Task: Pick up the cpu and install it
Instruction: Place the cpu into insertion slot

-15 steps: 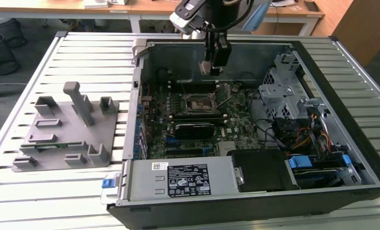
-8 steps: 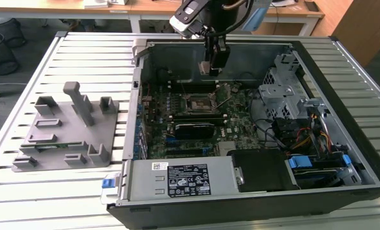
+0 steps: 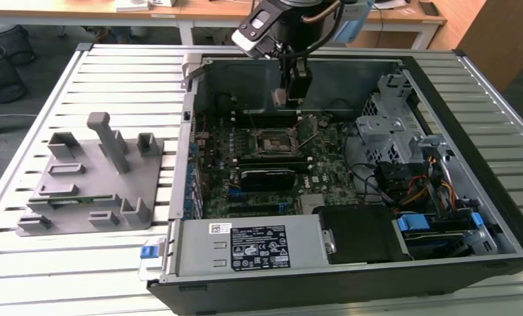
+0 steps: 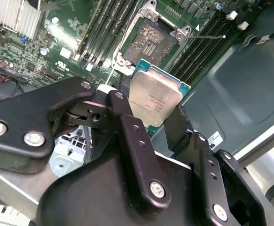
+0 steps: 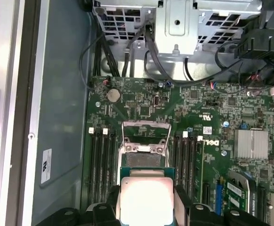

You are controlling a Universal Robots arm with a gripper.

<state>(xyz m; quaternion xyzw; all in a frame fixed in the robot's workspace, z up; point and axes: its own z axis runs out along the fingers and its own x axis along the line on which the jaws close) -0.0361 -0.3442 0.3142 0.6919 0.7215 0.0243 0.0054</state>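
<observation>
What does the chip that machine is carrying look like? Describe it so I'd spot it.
Look inside the open black computer case, above its green motherboard. There the black gripper grips the cpu: a small flat square with a silver-grey metal top and greenish edge, unlike the black-framed open socket on the board.

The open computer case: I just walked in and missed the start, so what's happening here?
The arm's gripper is shut on the cpu, holding it above the motherboard inside the open computer case. The socket stands open with no chip in it, so the cpu is picked up but not yet installed.
</observation>
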